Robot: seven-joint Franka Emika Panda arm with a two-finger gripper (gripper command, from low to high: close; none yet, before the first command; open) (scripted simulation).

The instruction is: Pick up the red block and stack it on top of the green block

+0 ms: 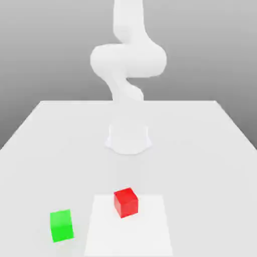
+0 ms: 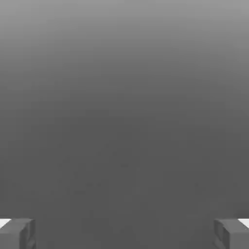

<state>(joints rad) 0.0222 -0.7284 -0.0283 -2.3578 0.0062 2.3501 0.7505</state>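
Observation:
The red block (image 1: 125, 202) is a small bright-red cube resting on the white table (image 1: 201, 150), near the front and about centred. The green block (image 1: 61, 226), a cube of the same size, sits on the table toward the exterior view's left of the red one, a short gap apart. In the hand view my gripper (image 2: 124, 233) is open: its two grey fingertips (image 2: 17, 233) stand far apart with nothing between them, against a plain grey background. Neither block is touched by anything.
The white arm (image 1: 128, 60) rises from its round base (image 1: 128, 138) in the middle of the table, behind both blocks. A slightly brighter square patch (image 1: 150, 236) on the tabletop lies under the red block. The table's far edge runs behind the base.

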